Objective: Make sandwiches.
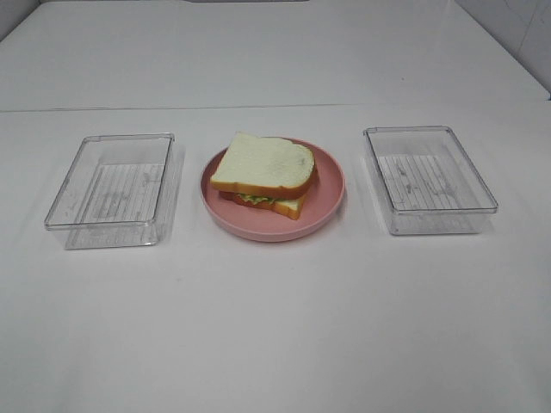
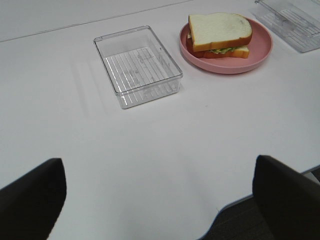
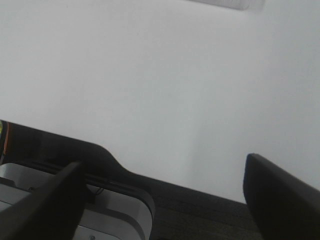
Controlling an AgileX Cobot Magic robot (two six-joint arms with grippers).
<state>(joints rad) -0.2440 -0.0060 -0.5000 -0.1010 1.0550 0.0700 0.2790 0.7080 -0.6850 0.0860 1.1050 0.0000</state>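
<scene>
One sandwich (image 1: 264, 175) (image 2: 220, 34) lies on a pink round plate (image 1: 325, 202) (image 2: 260, 52) in the middle of the white table: two white bread slices with orange-brown crust, green lettuce and a reddish layer showing at the edge. Neither arm shows in the exterior high view. My left gripper (image 2: 160, 200) is open over the table's near edge, far from the plate, with nothing between its dark fingers (image 2: 30, 200). My right gripper (image 3: 165, 200) is open too, above bare table at its edge, holding nothing.
A clear plastic tray (image 1: 112, 185) (image 2: 137, 65) stands empty left of the plate, and another clear tray (image 1: 428, 176) (image 2: 295, 22) stands empty on its right. The table edge (image 3: 120, 170) and robot base show in the right wrist view.
</scene>
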